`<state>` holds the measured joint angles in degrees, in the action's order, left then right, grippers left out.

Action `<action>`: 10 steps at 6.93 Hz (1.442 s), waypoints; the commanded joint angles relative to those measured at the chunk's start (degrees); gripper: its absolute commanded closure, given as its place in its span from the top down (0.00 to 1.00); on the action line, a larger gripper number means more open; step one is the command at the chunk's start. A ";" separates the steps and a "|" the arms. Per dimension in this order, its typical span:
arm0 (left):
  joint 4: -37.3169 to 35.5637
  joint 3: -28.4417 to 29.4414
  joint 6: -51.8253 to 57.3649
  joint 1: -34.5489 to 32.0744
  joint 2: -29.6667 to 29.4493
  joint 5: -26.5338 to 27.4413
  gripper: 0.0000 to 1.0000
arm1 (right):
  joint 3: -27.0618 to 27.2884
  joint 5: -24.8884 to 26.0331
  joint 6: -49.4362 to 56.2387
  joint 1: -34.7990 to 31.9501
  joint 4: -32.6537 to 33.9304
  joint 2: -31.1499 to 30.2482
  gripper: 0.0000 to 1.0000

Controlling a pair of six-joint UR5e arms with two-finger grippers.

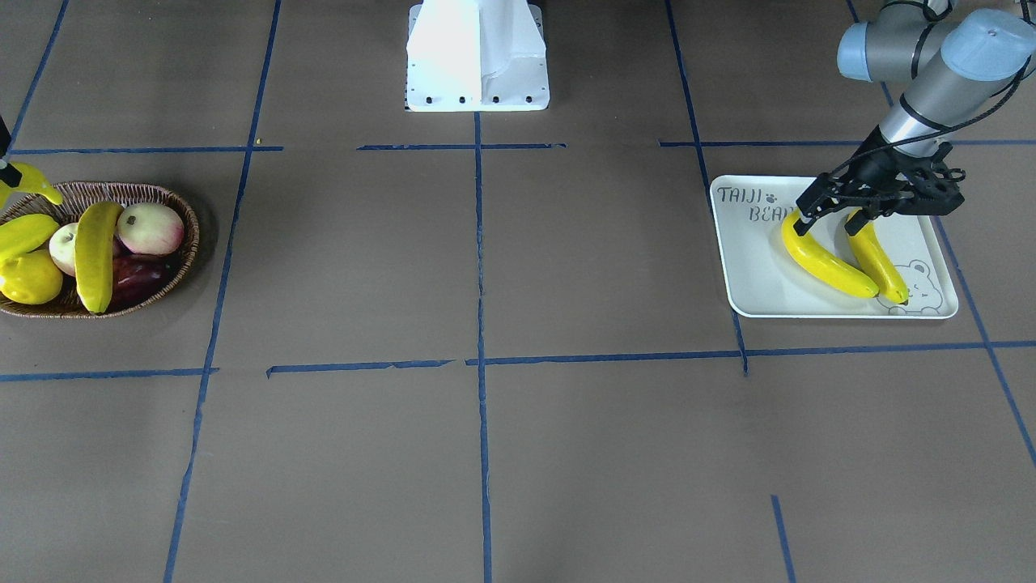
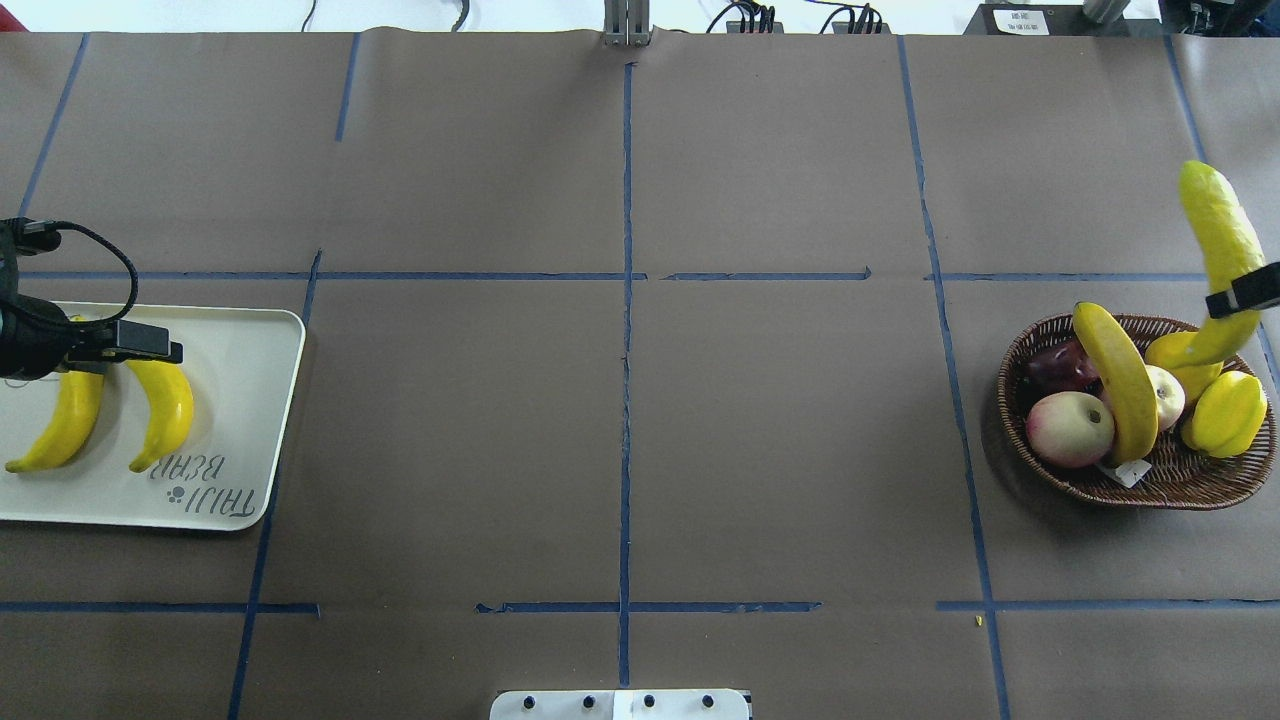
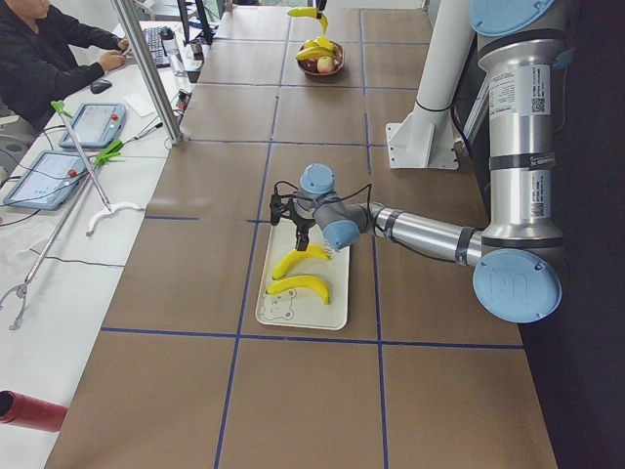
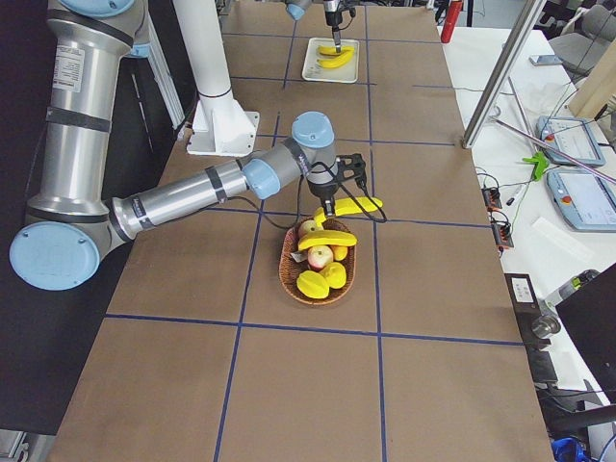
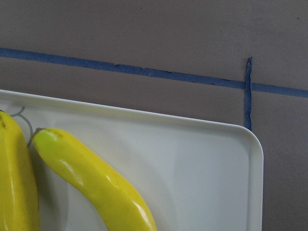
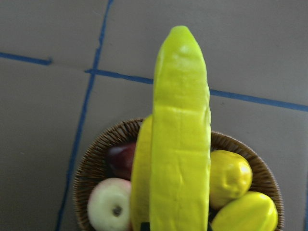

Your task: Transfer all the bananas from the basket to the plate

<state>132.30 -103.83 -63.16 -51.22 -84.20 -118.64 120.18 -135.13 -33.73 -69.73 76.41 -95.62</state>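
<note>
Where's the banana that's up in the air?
In the overhead view the banana hangs far right, held by the right gripper, above the basket.

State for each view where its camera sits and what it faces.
Front-facing: across the table, facing the robot's base; left gripper over the plate.
Overhead: behind the robot, looking down; basket right.
Exterior left: table's end, left arm nearest.
Exterior right: opposite end, right arm nearest.
Left wrist: down onto plate.
Right wrist: down past held banana.
Both side views share basket and plate.
</note>
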 commanded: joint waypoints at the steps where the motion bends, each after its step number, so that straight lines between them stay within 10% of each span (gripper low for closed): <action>1: 0.50 -0.31 -2.99 0.07 -2.27 -0.01 1.00 | -2.67 -2.78 -21.53 5.53 -6.66 11.38 0.01; 3: 1.81 -0.32 -20.62 0.33 -11.91 -0.53 1.00 | -5.13 6.91 -44.99 15.80 -24.03 16.50 0.02; 6: 14.27 1.18 -31.61 1.82 -18.96 -1.24 0.99 | -6.44 30.64 -53.36 36.62 -36.23 20.27 0.02; 10: 14.31 3.46 -36.86 12.89 -33.82 -0.45 0.99 | -14.63 32.73 -50.14 42.22 -31.87 31.54 0.01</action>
<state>146.68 -101.27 -99.80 -40.29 -115.03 -119.38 106.62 -102.54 -85.43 -28.35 42.78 -65.46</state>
